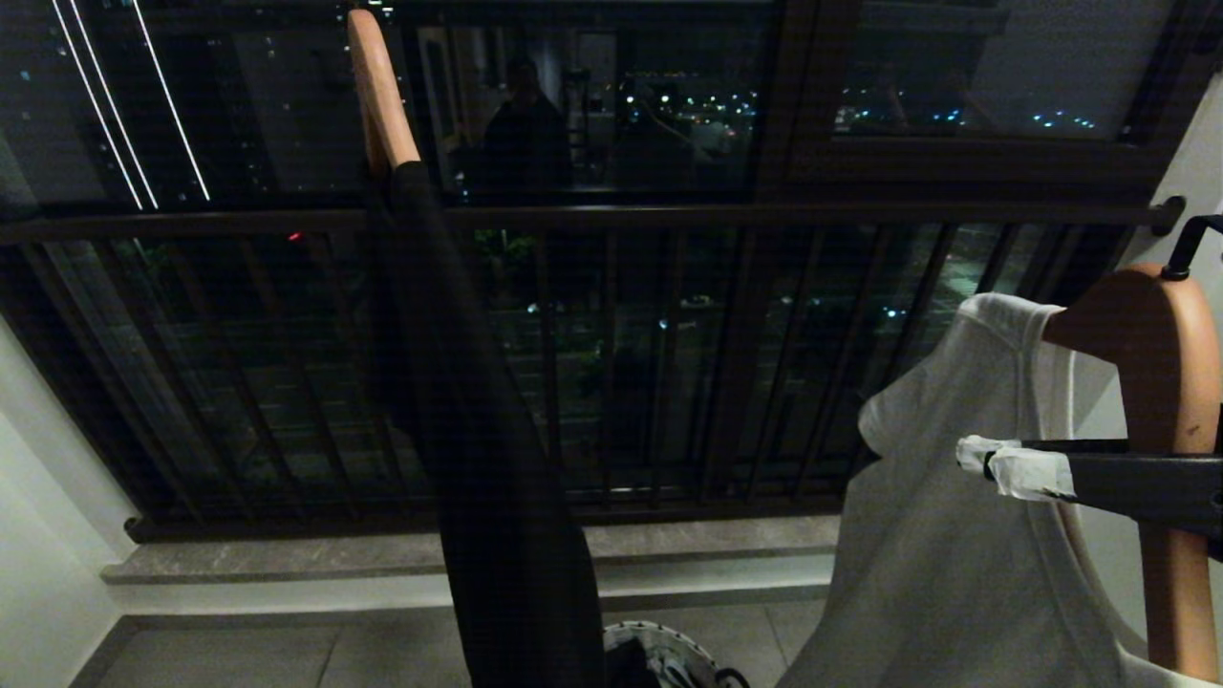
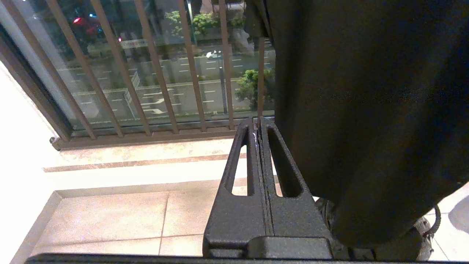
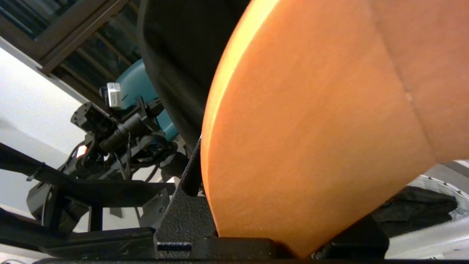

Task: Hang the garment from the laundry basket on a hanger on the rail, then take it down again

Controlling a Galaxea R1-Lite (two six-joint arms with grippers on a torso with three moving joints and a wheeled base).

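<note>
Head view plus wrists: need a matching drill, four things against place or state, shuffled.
1 black hanging garment
2 white short-sleeved garment
3 round pale-rimmed laundry basket
4 left tool

A shut, empty
B lowest, beneath the black garment
C on right-hand wooden hanger, gripped by right tool
D on left-hand wooden hanger

Pairs: 1-D, 2-C, 3-B, 4-A

My right gripper (image 3: 253, 220) reaches in level from the right, jaws clamped across the hanger (image 3: 311, 128). My left gripper (image 2: 258, 128) sits parked low, fingers pressed together, empty.
</note>
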